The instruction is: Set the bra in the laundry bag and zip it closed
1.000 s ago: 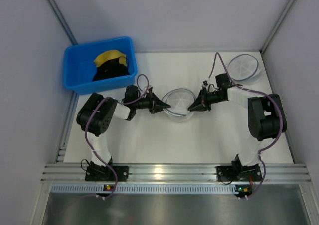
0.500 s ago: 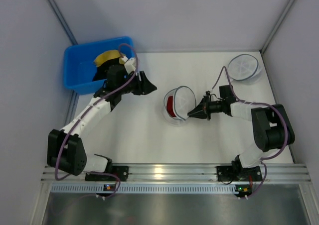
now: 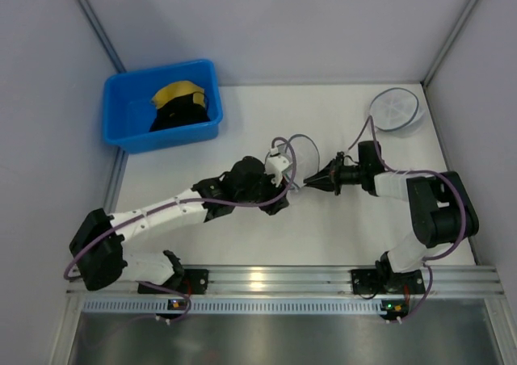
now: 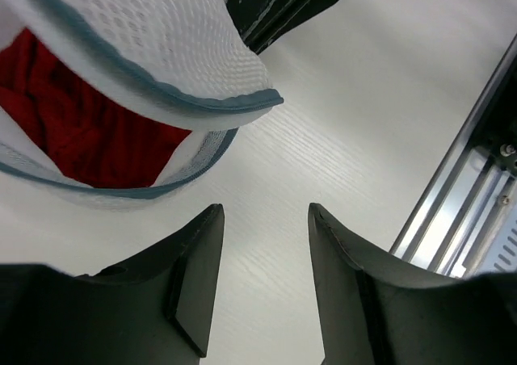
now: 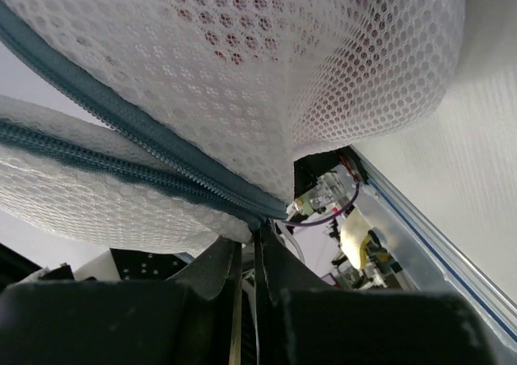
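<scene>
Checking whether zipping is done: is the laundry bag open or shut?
Open. The laundry bag has its two mesh halves gaping apart, with the bra showing red between the unjoined zipper rims.

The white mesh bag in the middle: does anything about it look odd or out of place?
The laundry bag gapes: its upper half stands off the lower one, zipper undone, the red bra showing in the gap. The right gripper pinches its rim; the left gripper is open nearby, holding nothing.
</scene>
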You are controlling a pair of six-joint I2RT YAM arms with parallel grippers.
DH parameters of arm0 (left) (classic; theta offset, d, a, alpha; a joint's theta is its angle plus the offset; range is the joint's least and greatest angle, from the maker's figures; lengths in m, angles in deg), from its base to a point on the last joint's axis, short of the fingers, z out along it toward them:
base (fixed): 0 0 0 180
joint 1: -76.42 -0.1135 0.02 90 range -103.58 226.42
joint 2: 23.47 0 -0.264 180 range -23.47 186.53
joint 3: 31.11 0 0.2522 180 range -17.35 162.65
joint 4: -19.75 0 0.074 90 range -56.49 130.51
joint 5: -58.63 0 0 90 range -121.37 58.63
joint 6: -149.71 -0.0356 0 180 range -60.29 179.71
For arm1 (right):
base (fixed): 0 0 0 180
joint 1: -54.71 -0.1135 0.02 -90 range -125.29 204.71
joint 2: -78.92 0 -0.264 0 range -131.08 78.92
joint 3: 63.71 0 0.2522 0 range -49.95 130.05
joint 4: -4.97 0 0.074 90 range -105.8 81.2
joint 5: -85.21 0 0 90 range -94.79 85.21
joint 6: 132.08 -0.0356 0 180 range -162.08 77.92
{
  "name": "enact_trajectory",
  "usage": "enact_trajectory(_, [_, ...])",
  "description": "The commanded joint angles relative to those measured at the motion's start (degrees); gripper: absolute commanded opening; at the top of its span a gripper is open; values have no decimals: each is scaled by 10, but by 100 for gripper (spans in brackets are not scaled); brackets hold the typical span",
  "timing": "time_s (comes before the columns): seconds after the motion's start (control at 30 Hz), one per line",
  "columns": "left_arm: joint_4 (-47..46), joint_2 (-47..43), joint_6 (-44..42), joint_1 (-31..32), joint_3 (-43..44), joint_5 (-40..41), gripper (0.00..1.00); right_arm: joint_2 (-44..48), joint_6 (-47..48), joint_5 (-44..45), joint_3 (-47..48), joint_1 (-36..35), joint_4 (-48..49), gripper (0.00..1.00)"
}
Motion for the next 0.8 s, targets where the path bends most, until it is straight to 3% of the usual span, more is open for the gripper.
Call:
enact_trajectory(0.0, [-11, 50, 20, 19, 32, 55, 51, 19, -45, 8, -11, 5, 50, 0])
enact_trajectory(0.27, [-122, 103, 51, 58, 41, 126, 54, 13, -64, 26, -16, 6, 52, 0])
enact_trajectory(0.67, [-183, 148, 74, 63, 52, 170, 57, 37, -103, 48, -26, -15, 37, 0])
enact_trajectory(0.77, [-209, 159, 61, 62, 50, 189, 53, 37, -110, 48, -30, -17, 39, 0])
